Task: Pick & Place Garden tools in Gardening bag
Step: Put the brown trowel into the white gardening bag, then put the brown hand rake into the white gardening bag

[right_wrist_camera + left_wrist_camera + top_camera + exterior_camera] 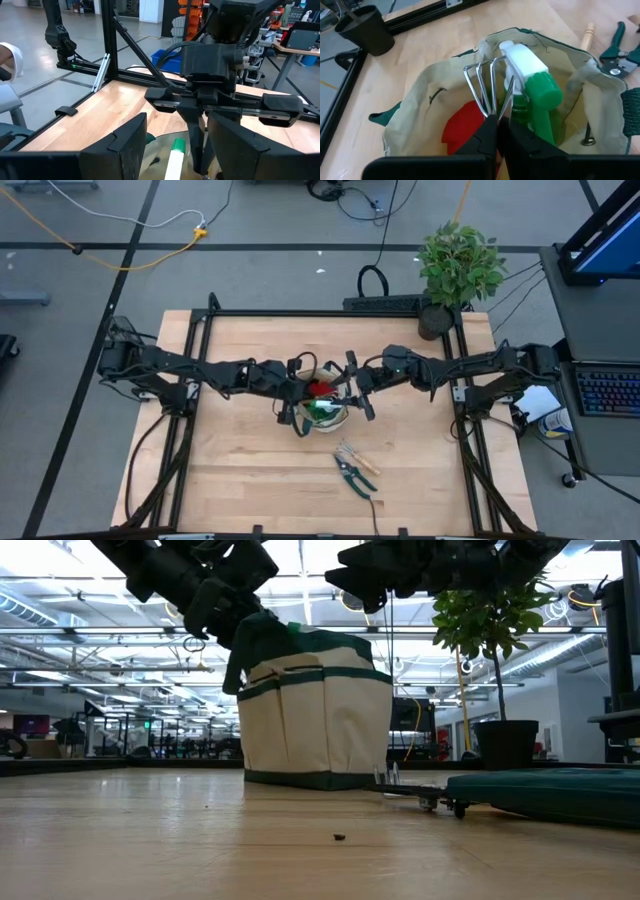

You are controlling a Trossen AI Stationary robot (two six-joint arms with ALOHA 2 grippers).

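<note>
Left wrist view shows my left pincer [497,122] clamped on the metal fork [485,85], tines pointing away from me, directly over the open gardening bag [420,100]; its long axis tilts down into the mouth. A red item [462,127] and a green-and-white spray bottle [532,82] already crowd the inside, so I judge the fork must slide between them. My right pincer [175,137] hovers spread open just above the bag's mouth. Pruning shears [352,475] lie on the desk [240,480], nearer, closer to my right arm.
</note>
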